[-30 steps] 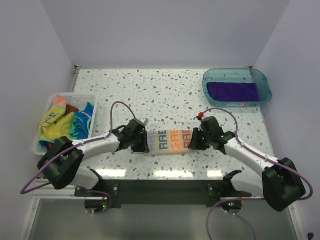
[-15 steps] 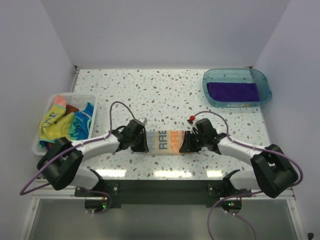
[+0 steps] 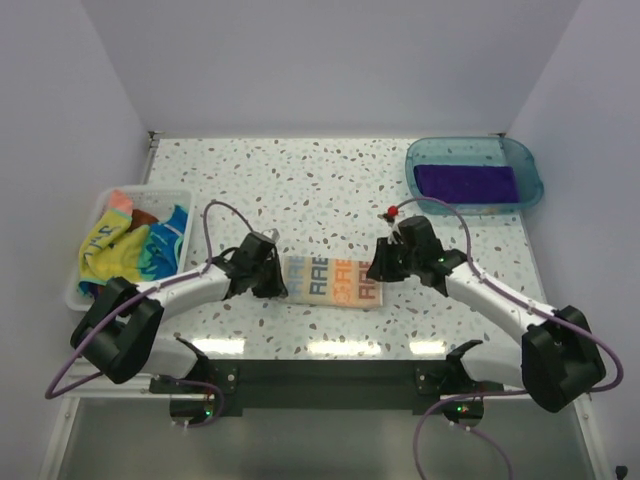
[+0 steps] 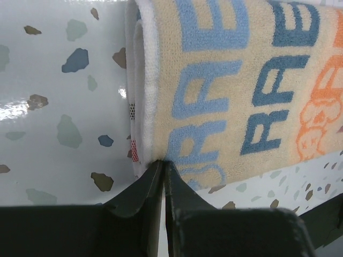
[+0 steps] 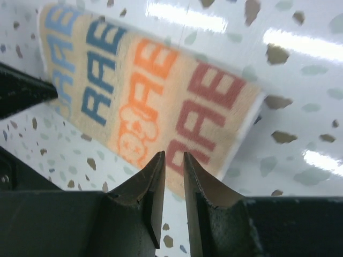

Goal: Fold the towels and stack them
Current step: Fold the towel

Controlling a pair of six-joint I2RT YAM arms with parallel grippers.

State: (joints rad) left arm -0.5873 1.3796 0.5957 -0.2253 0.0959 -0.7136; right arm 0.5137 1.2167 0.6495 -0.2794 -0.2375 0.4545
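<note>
**Item 1: RABBIT towel.** Folded into a flat oblong, it lies on the speckled table in front of the bases, between your two grippers. Its long axis runs left to right, with the right end slightly nearer the bases. In the left wrist view the folded layers show at its left end.

**Item 2: left gripper.** It sits at the towel's left end. The arm reaches forward and bends inward, with the forearm low over the table. The jaws are pressed all but together, and their tips meet the towel's near-left corner. You cannot tell whether a layer of cloth is caught between them. From here the towel runs ahead and to the right.

**Item 3: right gripper.** It is over the towel's right end, on an arm bent inward to mirror the left. The jaws stand apart by a narrow slot with nothing in it. The lettering shows past the tips.

**Item 4: purple towel.** It lies folded flat in the blue tray at the far right, well apart from Item 1.

**Item 5: white bin.** It stands at the left and holds loose towels, with a yellow and blue one on top.

**Note on the next move.** Each arm has one end of the long axis. The tray lies far-right, so your right arm is the nearer one for stacking. Before you lift, check the left pinch, because a single caught layer would likely pull the fold open.
</note>
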